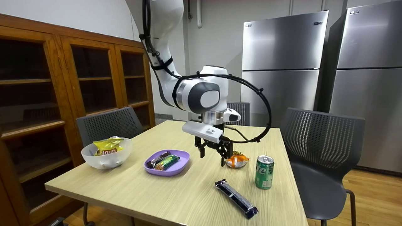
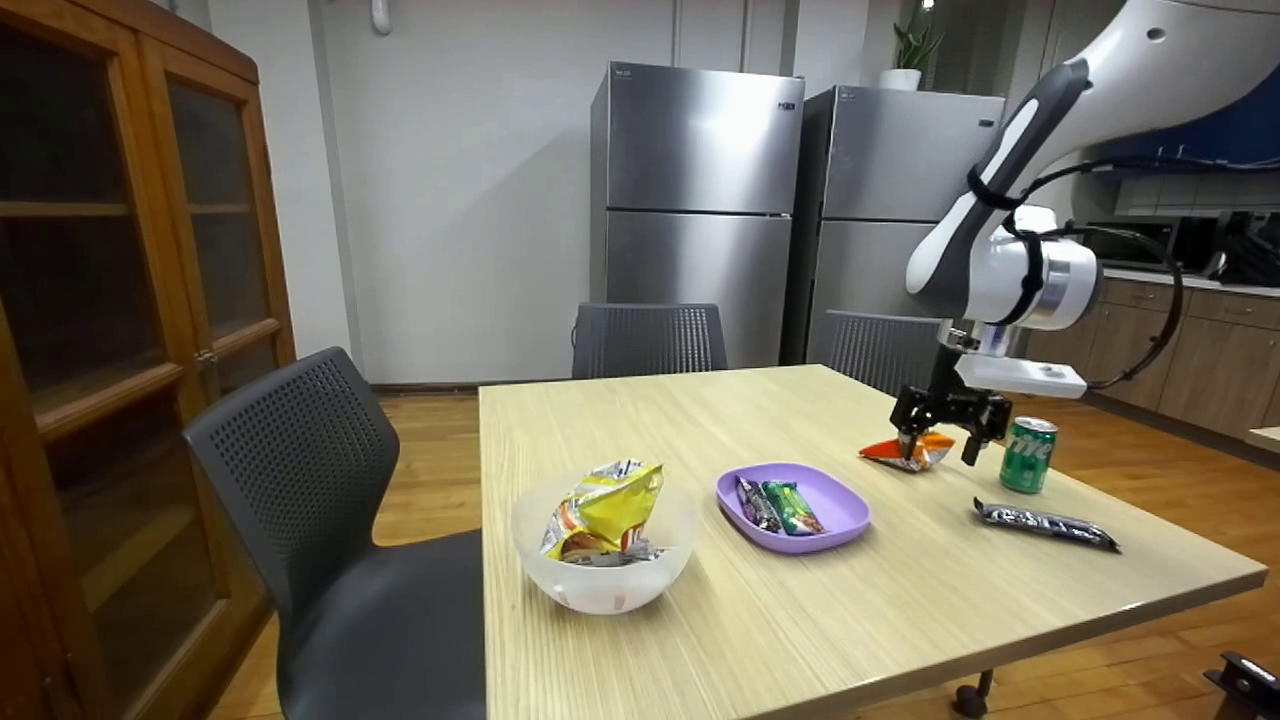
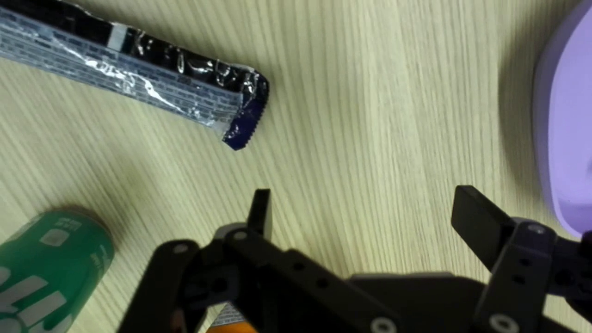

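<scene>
The desk (image 1: 194,194) has a pale top with visible wood grain, and dark grey chairs (image 1: 108,125) stand around it. Behind are two steel refrigerators (image 1: 284,44), and along a wall there is a wooden cabinet (image 1: 65,75) with glass doors. The floor (image 2: 440,430) is also of wood.

Above the desk, the pincer (image 3: 363,199) is spread wide, and the grain shows between its fingers. The orange packet (image 2: 930,452) lies on the desk just beside the pincer, near the green can (image 1: 264,175). The dark wrapped bar (image 1: 235,197) lies near the can as well, while the purple plate (image 1: 183,159) carries two small wrapped snacks (image 1: 168,162).

In an exterior view, a potted plant (image 2: 914,48) stands on top of a refrigerator, and a microwave (image 2: 1125,252) is seen farther back. In an exterior view, the name "Lay's" can be read on the yellow bag (image 1: 108,146), which sits in the frosted bowl (image 1: 103,161). The wrist view shows best the brick-like print of the bar.

There, the edges cut off the bar, the can and the plate, and only a small piece of the orange packet appears. The pincer covers part of this packet in both exterior views, so I cannot tell whether they touch. The arm (image 1: 169,17) is cut off at the top.
</scene>
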